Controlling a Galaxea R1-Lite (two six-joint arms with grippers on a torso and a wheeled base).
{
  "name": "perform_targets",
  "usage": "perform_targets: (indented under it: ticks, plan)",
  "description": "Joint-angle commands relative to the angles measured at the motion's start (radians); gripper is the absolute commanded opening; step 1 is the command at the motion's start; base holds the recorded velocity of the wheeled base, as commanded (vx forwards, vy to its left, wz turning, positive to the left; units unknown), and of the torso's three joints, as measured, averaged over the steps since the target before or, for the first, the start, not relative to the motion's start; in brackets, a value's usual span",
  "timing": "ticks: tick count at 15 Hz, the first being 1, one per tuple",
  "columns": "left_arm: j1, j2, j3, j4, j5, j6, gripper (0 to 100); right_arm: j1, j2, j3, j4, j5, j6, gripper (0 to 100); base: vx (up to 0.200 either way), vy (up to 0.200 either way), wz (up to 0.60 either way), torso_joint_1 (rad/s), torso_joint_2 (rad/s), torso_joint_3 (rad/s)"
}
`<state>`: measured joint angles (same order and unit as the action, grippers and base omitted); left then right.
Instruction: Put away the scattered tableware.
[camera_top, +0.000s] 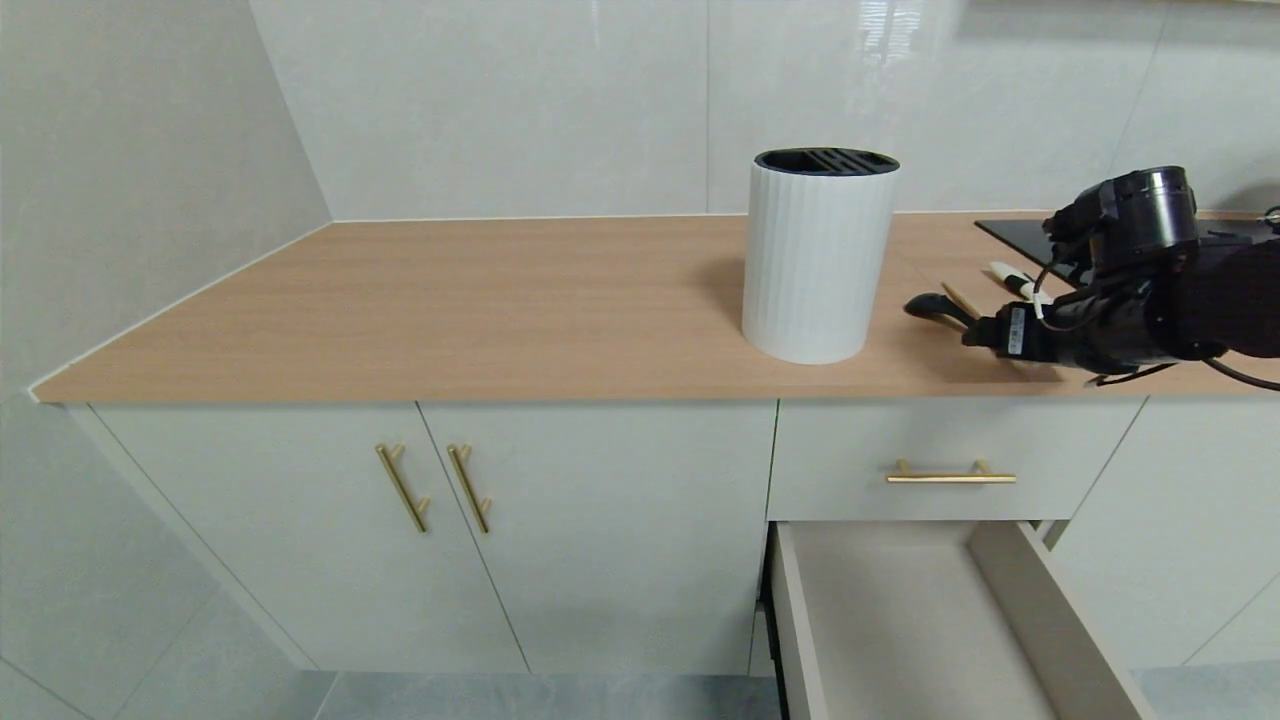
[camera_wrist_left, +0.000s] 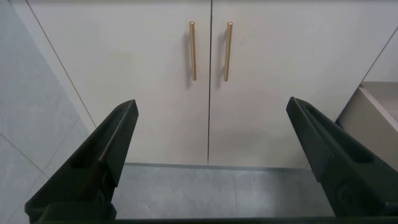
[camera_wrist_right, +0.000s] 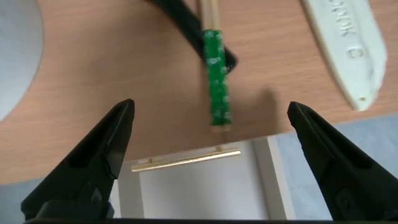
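On the wooden counter, right of the white ribbed holder, lie a black utensil, a pair of chopsticks and a white utensil. My right gripper hovers low over them, open. In the right wrist view the chopsticks' green-banded end lies between the open fingers, the black utensil crosses behind it, and the white utensil is off to one side. My left gripper is open and holds nothing, low in front of the cabinet doors.
A black hob sits at the counter's back right. Below the counter's right part, a closed drawer with a gold handle sits above an open drawer. Two cabinet doors with gold handles are at the left. A tiled wall bounds the counter behind and at the left.
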<state>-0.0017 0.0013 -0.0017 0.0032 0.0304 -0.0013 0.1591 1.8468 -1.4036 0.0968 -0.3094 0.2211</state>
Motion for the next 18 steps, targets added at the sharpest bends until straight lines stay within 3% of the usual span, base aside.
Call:
perform_targets:
  ticks: [1, 15, 16, 18]
  plan:
    - [0.000, 0.000, 0.000, 0.000, 0.000, 0.000, 100, 0.013, 0.026, 0.015, -0.016, -0.028, -0.002, 100, 0.000, 0.000, 0.00, 0.000, 0.00, 0.000]
    - [0.000, 0.000, 0.000, 0.000, 0.000, 0.000, 100, 0.000, 0.055, 0.009, -0.094, -0.037, 0.000, 100, 0.000, 0.000, 0.00, 0.000, 0.00, 0.000]
    - [0.000, 0.000, 0.000, 0.000, 0.000, 0.000, 100, -0.001, 0.057, 0.011, -0.097, -0.037, 0.000, 0, 0.000, 0.000, 0.00, 0.000, 0.00, 0.000]
    - [0.000, 0.000, 0.000, 0.000, 0.000, 0.000, 100, -0.001, 0.057, 0.011, -0.097, -0.036, -0.002, 0, 0.000, 0.000, 0.00, 0.000, 0.00, 0.000]
